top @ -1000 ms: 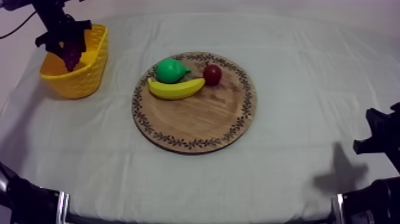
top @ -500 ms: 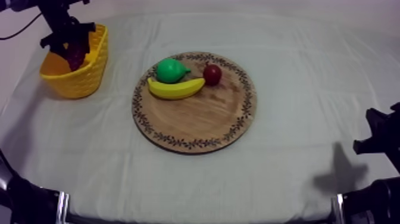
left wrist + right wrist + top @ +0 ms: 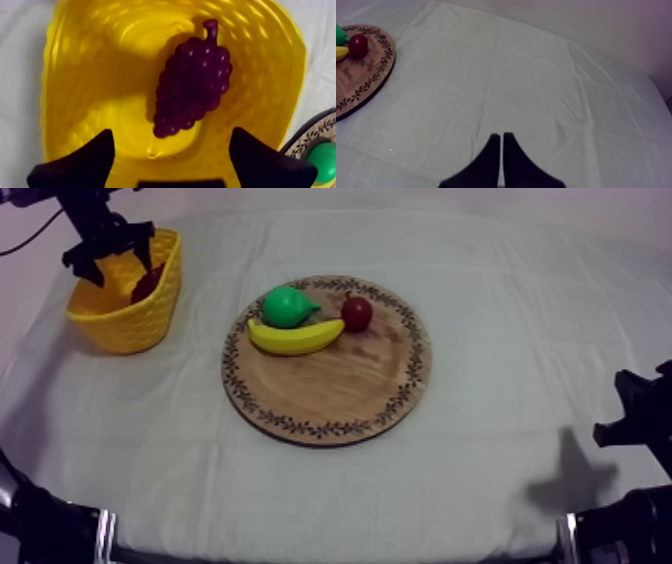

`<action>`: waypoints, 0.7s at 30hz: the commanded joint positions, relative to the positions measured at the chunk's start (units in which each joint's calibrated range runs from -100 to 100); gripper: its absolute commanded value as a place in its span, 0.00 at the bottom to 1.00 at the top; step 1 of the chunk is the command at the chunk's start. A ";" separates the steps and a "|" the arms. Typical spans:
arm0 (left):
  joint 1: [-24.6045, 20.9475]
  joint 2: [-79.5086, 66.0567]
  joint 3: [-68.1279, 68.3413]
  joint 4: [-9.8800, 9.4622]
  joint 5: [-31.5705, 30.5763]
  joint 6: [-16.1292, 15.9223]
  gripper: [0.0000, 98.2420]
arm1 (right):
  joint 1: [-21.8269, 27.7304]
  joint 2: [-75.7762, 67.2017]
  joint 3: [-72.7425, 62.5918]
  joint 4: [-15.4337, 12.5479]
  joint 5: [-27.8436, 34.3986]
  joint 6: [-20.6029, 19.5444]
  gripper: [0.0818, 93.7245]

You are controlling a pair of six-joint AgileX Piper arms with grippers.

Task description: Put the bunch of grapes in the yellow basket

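Far-left table corner: basket (image 3: pixel 128 328), grapes (image 3: pixel 192 85) lying inside on its floor. Grapes judged light, rigid moulded plastic, bumpy, somewhat slippery; best taken across widest middle, not by stem. Left gripper (image 3: pixel 120 270) above basket, fingers spread wide, empty, touching nothing. Right gripper (image 3: pixel 501 137) near table's right edge, fingers pressed together, empty.
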 commanded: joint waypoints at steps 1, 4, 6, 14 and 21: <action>0.02 -1.27 0.55 0.09 0.00 -0.24 0.89 | -0.02 0.00 -0.04 0.03 0.00 0.01 0.00; 0.45 -4.30 1.94 0.22 -0.01 -0.67 0.87 | -0.02 0.00 -0.04 0.03 0.00 0.01 0.00; 0.87 -6.85 2.99 0.29 -0.01 -0.94 0.83 | -0.02 0.00 -0.04 0.03 0.00 0.01 0.00; 1.74 -19.64 9.21 1.25 -0.21 -1.71 0.68 | -0.02 0.00 -0.04 0.03 0.00 0.01 0.00; 1.53 -31.94 20.50 2.08 -3.12 -1.32 0.57 | -0.02 0.00 -0.04 0.03 0.00 0.01 0.00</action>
